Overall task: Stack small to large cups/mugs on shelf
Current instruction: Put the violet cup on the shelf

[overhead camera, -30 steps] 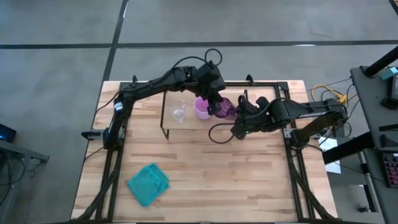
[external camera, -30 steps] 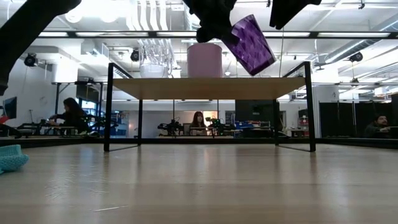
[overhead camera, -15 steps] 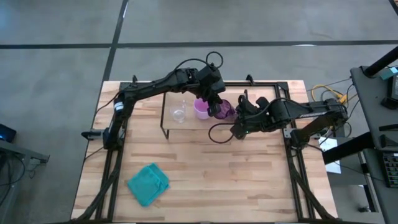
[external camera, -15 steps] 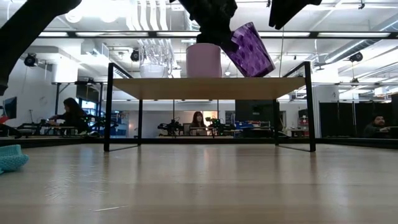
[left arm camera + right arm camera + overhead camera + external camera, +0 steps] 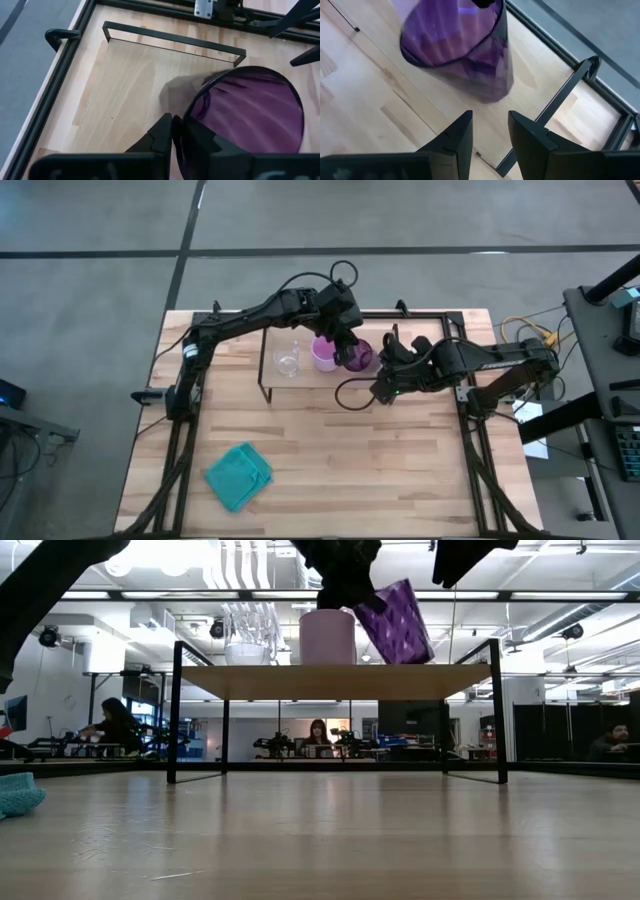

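The dark purple cup (image 5: 358, 356) (image 5: 396, 622) is tilted over the right part of the shelf (image 5: 300, 374) (image 5: 335, 681), its base at the board or just above it. My left gripper (image 5: 346, 348) (image 5: 177, 136) is shut on its rim. The pink mug (image 5: 324, 355) (image 5: 328, 637) stands on the shelf just left of it. The clear glass (image 5: 288, 363) (image 5: 250, 636) stands farther left. My right gripper (image 5: 382, 387) (image 5: 490, 136) is open over the table near the shelf's right end, facing the purple cup (image 5: 462, 55) without touching it. My left gripper pinches the purple cup's rim (image 5: 184, 129) on the side toward the pink mug. One finger (image 5: 161, 134) is outside the wall and the other (image 5: 202, 144) is inside. The fingers come from above, slanting down. The cup leans with its open top toward the pink mug.
A teal cloth (image 5: 238, 475) (image 5: 18, 794) lies on the table's near left part. The shelf's black wire legs (image 5: 174, 710) stand at both ends. Black frame rails (image 5: 420, 314) run along the table's far and side edges. People sit in the room behind.
My left gripper has moved down a little toward the shelf, still shut on the rim. The purple cup has come down with it, and turned from a strong lean to nearer upright, its base dropping to about the level of the board. The right arm stays still.
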### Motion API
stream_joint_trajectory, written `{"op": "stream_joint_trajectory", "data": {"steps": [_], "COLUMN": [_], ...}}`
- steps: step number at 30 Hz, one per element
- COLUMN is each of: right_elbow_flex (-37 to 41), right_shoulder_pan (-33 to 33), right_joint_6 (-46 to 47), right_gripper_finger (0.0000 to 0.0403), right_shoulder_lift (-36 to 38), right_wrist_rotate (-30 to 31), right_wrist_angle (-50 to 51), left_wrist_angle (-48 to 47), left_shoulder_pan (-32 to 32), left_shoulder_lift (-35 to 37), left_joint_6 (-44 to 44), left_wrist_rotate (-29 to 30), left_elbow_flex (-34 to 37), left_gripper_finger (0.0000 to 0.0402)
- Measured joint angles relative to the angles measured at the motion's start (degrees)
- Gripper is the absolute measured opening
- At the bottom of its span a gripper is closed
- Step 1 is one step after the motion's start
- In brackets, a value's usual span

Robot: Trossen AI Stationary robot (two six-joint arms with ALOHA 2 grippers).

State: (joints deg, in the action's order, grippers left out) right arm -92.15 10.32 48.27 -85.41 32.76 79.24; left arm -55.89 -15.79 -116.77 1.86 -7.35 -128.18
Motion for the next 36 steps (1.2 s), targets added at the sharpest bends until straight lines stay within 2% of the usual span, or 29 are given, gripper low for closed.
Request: {"op": "stream_joint_trajectory", "data": {"steps": [16,36], "right_elbow_flex": [4.21,4.29], "right_shoulder_pan": [-1.0,-0.98], "right_joint_6": [2.75,2.75], "right_gripper_finger": [0.0118,0.0118], "right_shoulder_lift": [0.0,0.27], "right_wrist_rotate": [-1.41,-1.25], "right_wrist_angle": [-0.73,-0.09], "left_wrist_angle": [3.47,7.37], "left_shoulder_pan": [0.0,-0.5], "left_shoulder_lift": [0.26,0.26], "left_joint_6": [0.01,0.04], "left_wrist_rotate": [-0.02,0.22], "left_elbow_flex": [-0.13,0.15], "left_gripper_finger": [0.0029,0.0029]}}
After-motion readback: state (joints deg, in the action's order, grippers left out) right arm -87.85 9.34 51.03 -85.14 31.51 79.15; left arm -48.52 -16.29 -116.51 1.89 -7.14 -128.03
